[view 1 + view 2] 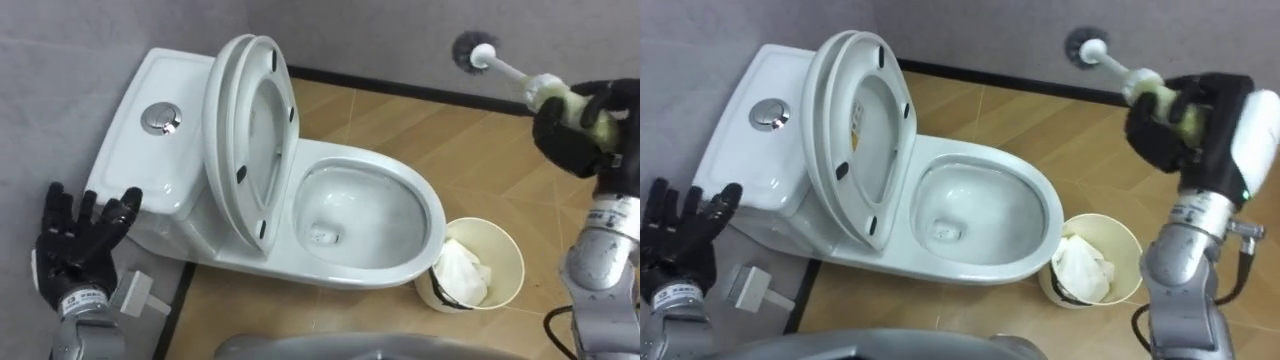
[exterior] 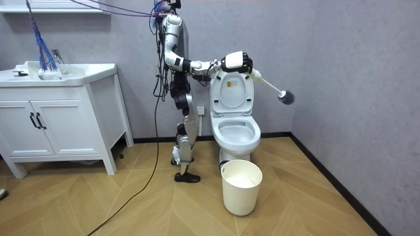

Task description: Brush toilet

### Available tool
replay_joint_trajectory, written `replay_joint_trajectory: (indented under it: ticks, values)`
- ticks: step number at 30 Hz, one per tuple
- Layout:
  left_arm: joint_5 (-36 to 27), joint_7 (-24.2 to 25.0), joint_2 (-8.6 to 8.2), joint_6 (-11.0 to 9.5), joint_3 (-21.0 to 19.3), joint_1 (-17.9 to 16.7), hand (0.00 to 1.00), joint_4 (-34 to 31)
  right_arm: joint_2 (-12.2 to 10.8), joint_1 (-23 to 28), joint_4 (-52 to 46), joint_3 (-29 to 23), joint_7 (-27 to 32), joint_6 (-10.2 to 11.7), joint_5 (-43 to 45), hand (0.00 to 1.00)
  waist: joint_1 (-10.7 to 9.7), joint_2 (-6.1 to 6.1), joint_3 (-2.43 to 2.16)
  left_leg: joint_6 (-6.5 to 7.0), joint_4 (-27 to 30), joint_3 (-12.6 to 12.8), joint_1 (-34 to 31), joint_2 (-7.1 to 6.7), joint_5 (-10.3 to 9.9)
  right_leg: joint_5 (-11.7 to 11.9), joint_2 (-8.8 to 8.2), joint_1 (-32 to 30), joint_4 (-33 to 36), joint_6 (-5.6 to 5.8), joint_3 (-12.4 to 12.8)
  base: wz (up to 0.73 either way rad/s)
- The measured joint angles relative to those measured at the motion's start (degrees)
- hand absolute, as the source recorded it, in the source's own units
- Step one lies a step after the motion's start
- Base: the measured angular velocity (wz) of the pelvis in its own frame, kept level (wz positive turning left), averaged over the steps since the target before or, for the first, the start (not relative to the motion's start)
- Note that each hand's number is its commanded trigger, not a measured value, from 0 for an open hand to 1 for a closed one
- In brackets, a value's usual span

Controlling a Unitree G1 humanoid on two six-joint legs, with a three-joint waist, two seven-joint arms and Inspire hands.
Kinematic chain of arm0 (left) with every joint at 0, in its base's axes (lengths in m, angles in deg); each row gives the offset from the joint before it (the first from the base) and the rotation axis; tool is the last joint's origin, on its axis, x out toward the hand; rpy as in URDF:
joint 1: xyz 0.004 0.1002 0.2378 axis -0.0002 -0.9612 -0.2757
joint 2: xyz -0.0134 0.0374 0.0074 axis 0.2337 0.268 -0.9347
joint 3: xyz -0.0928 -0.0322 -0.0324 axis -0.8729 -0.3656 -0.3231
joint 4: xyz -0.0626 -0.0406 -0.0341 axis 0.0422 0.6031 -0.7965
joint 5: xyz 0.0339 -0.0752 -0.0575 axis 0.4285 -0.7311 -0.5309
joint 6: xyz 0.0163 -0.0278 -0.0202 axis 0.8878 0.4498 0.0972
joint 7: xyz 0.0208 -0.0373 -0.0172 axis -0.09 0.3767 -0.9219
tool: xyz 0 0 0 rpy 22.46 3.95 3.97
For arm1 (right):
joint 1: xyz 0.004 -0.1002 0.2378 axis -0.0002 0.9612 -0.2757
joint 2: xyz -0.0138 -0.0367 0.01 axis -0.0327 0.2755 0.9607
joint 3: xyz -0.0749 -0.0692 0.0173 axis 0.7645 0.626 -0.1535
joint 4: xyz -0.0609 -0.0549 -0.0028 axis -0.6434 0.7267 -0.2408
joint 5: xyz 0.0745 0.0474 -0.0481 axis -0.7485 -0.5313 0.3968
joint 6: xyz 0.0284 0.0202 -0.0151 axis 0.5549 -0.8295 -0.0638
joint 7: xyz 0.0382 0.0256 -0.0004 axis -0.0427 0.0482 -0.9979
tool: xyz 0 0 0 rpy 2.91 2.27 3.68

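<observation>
Eye views: a cream waste bin (image 1: 505, 252) stands upright at 5 o'clock on the wooden floor (image 1: 470, 140). Crumpled white paper (image 1: 465, 270) lies inside, against the bin's 9 o'clock wall. A black skirting (image 1: 400, 88) runs along the foot of the grey wall (image 1: 380, 35) at 12 o'clock. A small light-grey boxy object (image 1: 133, 293) is fixed on the grey wall at 7 o'clock, kind not identifiable.

Room view: the bin stands at 6 o'clock. At 9 o'clock is a white cabinet (image 2: 59, 128) with two doors and dark handles, and a white basin top (image 2: 72, 71) rests on it.

Bright, even light, with soft glare on the white toilet (image 1: 310, 155).
</observation>
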Motion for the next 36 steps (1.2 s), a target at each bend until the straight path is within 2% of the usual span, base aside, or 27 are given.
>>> replay_joint_trajectory:
  ticks: [3, 9, 12, 13, 20, 21, 24, 26, 29, 33, 36]
  values:
    - [0.33, -1.57, -0.10, 1.57, -0.11, -1.08, 0.00, -0.46, 0.00, 1.25, 1.51, -0.01, 1.58, 0.05, -2.57, 1.00, -0.09, 0.39, -0.02, 0.06, -0.20, -0.21, 0.29, -0.08, -0.06, 0.05, -0.02, 0.14, -0.04, 0.07, 0.05, 0.00]
    - [10.59, -6.95, -0.22, 3.15, -2.93, -3.61, 0.00, -0.75, 0.00, 5.55, 3.28, -0.41, 3.91, 0.22, -2.25, 1.00, 0.25, 1.12, 0.08, 0.05, -1.24, 0.11, 0.93, 0.02, -0.05, 0.05, 0.11, 0.50, -0.18, 0.06, 0.10, -0.03]
    - [10.74, -9.25, -0.22, 3.78, -2.95, -5.14, 0.00, -2.56, 0.01, 7.56, 3.28, -0.49, 5.76, 0.23, -4.25, 1.00, 0.23, 1.36, 0.14, 0.05, -1.51, 0.18, 1.13, -0.02, -0.05, -0.03, 0.01, 0.84, -0.27, 0.13, 0.08, -0.01]
    - [10.78, -9.81, -0.22, 3.80, -2.95, -5.48, 0.00, -2.71, 0.02, 7.99, 3.32, -0.51, 5.97, 0.25, -4.94, 1.00, 0.28, 1.58, 0.31, 0.05, -1.57, 0.24, 1.19, -0.02, -0.05, -0.04, 0.01, 0.88, -0.30, 0.13, 0.08, -0.04]
    - [20.80, -9.89, -0.26, 4.29, -3.27, -8.26, 0.00, -3.05, 0.05, 8.82, 4.53, -2.20, 5.96, 0.26, -5.34, 1.00, 2.02, 2.63, 0.24, 0.04, -1.81, 0.46, 0.97, -0.07, -0.08, -0.25, 0.10, -0.03, -0.26, 0.23, 0.22, -0.02]
    - [22.77, -9.73, -0.22, 4.27, -3.27, -8.62, 0.00, -1.70, 0.05, 9.07, 4.90, -2.13, 5.94, 0.27, -5.32, 1.00, 2.10, 2.58, 0.41, 0.04, -1.81, 0.38, 0.96, -0.10, -0.07, -0.25, 0.06, -0.01, -0.30, 0.23, 0.14, 0.00]
    - [28.72, -9.22, -0.26, 4.33, -3.25, -8.87, 0.00, 5.18, 0.00, 8.96, 6.96, -1.65, 5.93, 0.21, -4.99, 1.00, 2.54, 3.60, 0.00, 0.05, -1.76, 0.39, 1.02, -0.21, -0.06, -0.32, -0.04, 0.12, -0.30, 0.35, 0.16, 0.00]
    - [31.82, -8.67, -0.25, 4.45, -3.24, -9.07, 0.00, 9.16, -0.63, 8.61, 8.36, -1.51, 5.32, 0.18, -4.49, 1.00, 2.60, 3.65, 0.01, 0.04, -1.57, 0.45, 0.99, -0.21, -0.05, -0.41, -0.06, 0.09, -0.20, 0.30, 0.09, 0.00]
    - [37.17, -8.37, -0.08, 5.66, -2.70, -9.72, 0.00, 15.51, -0.82, 8.39, 9.82, -1.48, 4.09, 0.00, -4.50, 1.00, 2.19, 3.10, 0.16, 0.04, -1.40, 0.41, 0.95, -0.28, -0.05, -0.96, -0.21, 0.02, -0.13, 0.33, 0.07, 0.06]
    - [44.67, -8.56, 0.40, 7.16, -1.94, -9.26, 0.00, 18.74, -0.79, 6.77, 12.69, -0.66, 3.80, 0.02, -3.99, 1.00, 1.62, 2.17, 0.48, 0.04, -1.31, 0.35, 0.90, -0.22, -0.05, -1.08, -0.17, 0.07, -0.06, 0.31, 0.28, 0.02]
    - [48.27, -8.59, 1.59, 8.88, 0.84, -7.58, 0.00, 21.20, -0.80, 4.21, 16.62, 0.99, 2.33, -0.09, -4.02, 1.00, 0.48, 1.81, 0.65, 0.04, -1.31, 0.14, 0.89, -0.21, -0.05, -1.02, -0.12, 0.30, -0.19, 0.31, 0.03, 0.03]
